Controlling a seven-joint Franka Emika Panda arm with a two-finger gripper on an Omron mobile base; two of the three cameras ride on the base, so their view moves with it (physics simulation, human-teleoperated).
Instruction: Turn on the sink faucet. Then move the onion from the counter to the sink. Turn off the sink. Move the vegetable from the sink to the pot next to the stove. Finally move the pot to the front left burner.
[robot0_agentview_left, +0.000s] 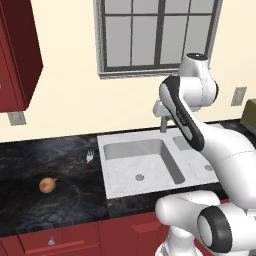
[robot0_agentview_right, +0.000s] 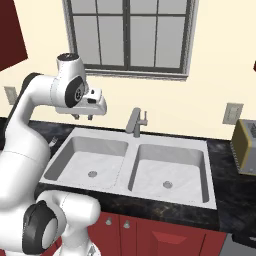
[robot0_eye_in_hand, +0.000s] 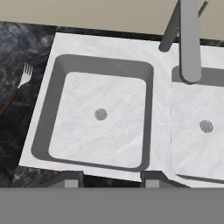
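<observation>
One onion (robot0_agentview_left: 47, 185) on desk (robot0_agentview_left: 45, 160), far from claw (robot0_agentview_right: 82, 117). Claw above sink (robot0_agentview_right: 210, 175), jaw gap unreadable, nothing held. Risk: wide swing clips faucet (robot0_agentview_right: 135, 121).

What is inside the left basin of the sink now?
The left basin holds nothing but its round drain. No water is visible. The onion lies on the counter.

Fork (robot0_eye_in_hand: 25, 72) on blk top, toaster (robot0_agentview_right: 245, 146) far R.
</observation>
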